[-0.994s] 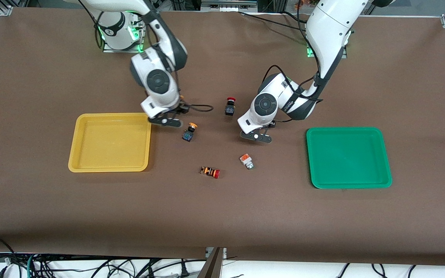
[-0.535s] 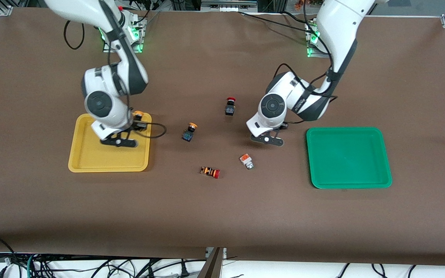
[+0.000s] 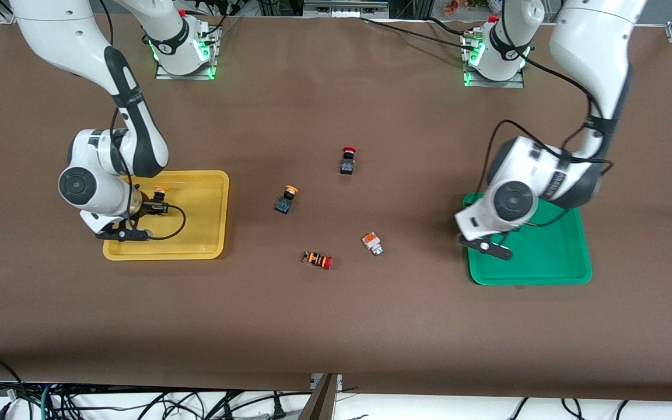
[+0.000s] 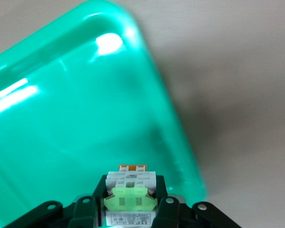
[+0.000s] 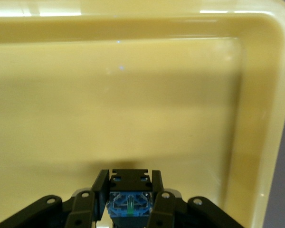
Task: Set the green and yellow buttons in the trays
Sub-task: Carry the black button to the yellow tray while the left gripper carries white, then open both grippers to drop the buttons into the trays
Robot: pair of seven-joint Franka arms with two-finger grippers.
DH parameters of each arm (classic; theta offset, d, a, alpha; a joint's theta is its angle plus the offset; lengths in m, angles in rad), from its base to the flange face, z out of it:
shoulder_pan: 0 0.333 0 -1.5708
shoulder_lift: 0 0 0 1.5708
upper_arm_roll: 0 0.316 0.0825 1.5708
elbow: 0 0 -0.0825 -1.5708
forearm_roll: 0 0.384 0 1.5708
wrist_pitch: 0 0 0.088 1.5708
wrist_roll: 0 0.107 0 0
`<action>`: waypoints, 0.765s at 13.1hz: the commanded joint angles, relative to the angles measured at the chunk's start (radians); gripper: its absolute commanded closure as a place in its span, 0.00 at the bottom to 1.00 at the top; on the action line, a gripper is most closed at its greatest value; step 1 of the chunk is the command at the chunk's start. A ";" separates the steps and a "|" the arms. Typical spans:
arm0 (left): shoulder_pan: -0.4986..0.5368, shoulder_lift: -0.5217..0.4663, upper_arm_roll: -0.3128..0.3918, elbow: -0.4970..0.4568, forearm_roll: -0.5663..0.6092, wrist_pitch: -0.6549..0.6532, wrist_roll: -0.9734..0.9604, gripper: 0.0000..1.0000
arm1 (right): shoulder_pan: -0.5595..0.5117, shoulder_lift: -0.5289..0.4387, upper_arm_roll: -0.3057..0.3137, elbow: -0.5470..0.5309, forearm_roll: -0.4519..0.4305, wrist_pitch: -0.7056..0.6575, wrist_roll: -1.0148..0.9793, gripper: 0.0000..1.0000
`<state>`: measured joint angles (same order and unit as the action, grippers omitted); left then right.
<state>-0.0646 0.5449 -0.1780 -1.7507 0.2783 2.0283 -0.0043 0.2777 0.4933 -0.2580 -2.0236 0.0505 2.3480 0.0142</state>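
My right gripper [image 3: 152,208] is shut on a yellow-capped button [image 3: 159,192] with a black-blue body [image 5: 129,205] and holds it low over the yellow tray [image 3: 207,233]. My left gripper [image 3: 511,232], mostly hidden by its wrist, is shut on a whitish button with a pale-green block [image 4: 130,190] over a corner of the green tray [image 3: 552,256]. A second yellow-capped button [image 3: 287,198] and a whitish-silver button with an orange block [image 3: 373,243] lie on the table between the trays.
A red-capped button with a black body [image 3: 347,161] stands mid-table, farther from the front camera. A red-capped button with an orange-striped body [image 3: 318,259] lies nearer. Brown cloth covers the table.
My right gripper carried its yellow button from the tray's inner edge to over the yellow tray. My left gripper moved from mid-table to over the green tray's corner with its button.
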 commanded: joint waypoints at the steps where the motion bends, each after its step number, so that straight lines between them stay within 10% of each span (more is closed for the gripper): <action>1: 0.057 0.020 -0.020 -0.062 0.013 0.075 0.046 0.96 | -0.046 0.028 0.013 0.009 0.009 0.062 -0.084 1.00; 3: 0.080 0.020 -0.020 -0.119 0.009 0.157 0.047 0.70 | -0.069 0.042 0.013 0.009 0.009 0.093 -0.134 0.90; 4: 0.081 0.018 -0.020 -0.115 0.007 0.156 0.046 0.01 | -0.069 0.044 0.013 0.014 0.008 0.093 -0.135 0.41; 5: 0.083 0.004 -0.024 -0.107 0.004 0.144 0.044 0.00 | -0.064 0.041 0.014 0.035 0.008 0.076 -0.140 0.00; 10: 0.052 -0.019 -0.097 0.069 -0.120 -0.029 -0.136 0.00 | 0.058 0.028 0.043 0.253 0.009 -0.310 -0.094 0.00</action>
<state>-0.0004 0.5322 -0.2647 -1.7400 0.2005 2.0482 -0.0421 0.2843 0.5173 -0.2212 -1.8530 0.0511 2.1426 -0.1083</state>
